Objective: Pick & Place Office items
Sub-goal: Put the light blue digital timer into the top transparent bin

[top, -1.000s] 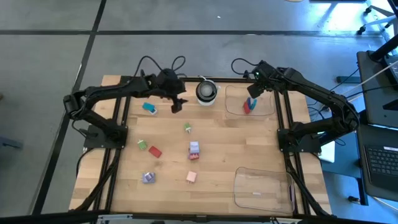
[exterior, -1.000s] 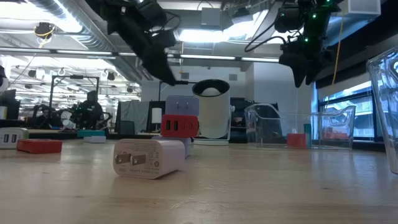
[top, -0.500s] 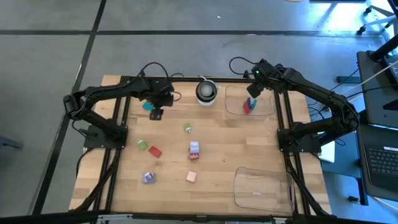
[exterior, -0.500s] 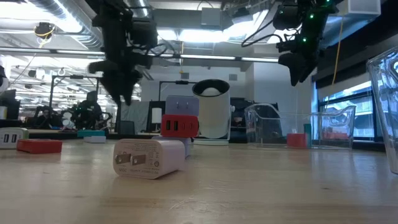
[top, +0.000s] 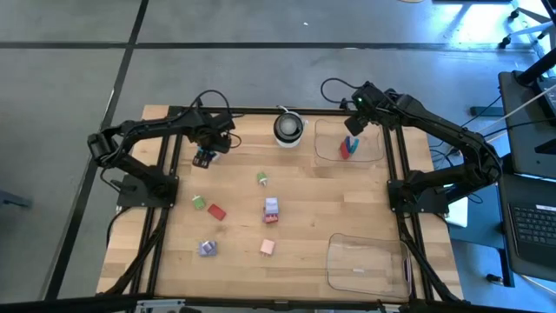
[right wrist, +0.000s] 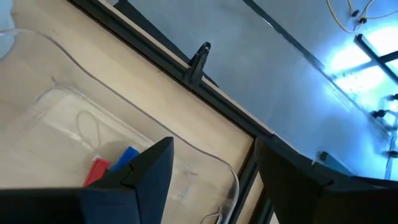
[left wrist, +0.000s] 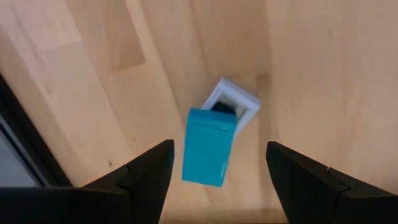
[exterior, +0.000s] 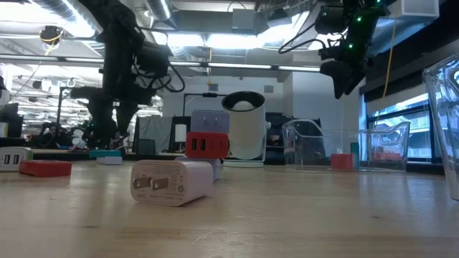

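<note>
The table (top: 347,196) is showing pale wood planks with a black metal frame running along its sides. Little blocky plastic chargers are sitting scattered over the middle: a green one (top: 261,179), a green (top: 199,203) and red (top: 216,211) pair, a lilac-and-red stack (top: 271,209), a pink one (top: 268,248) and a lilac one (top: 207,249).

The left gripper (top: 205,156) is hanging over the far-left part with its fingers spread and gripping nothing — the teal piece (left wrist: 209,145) is lying on the wood right under it, between the fingers, next to a small white square frame (left wrist: 231,102).

The right gripper (top: 352,127) is hovering open and empty over the far clear plastic tray (top: 373,149), which is holding a red block (right wrist: 97,170) and a blue block (right wrist: 125,157). The near tray (top: 365,261) is lying near-right. A round white-and-black cylinder (top: 288,128) is standing at the far edge.
</note>
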